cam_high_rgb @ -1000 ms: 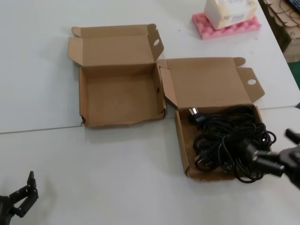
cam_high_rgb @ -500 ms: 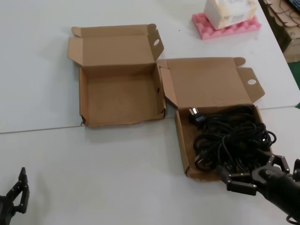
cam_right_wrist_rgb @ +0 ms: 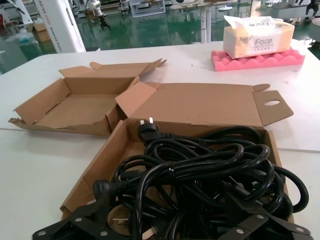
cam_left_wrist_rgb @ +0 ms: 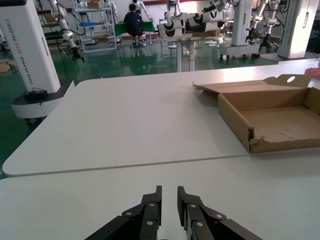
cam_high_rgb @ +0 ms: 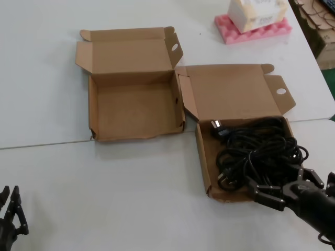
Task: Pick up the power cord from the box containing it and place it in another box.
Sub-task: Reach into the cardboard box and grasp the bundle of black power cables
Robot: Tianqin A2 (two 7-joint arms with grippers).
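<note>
right gripper, fingers spread, hovers at the front rim of the straight-edged box holding the tangled power cord; ragged-rimmed box sits beside; left gripper, fingers nearly together, well above open counter.

pink foam pad, tissue pack, white table

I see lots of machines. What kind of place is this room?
Probably a robot lab or workshop. Behind the white table stand other white robot arms on a shiny green floor, and a person sits working at a far bench.
</note>
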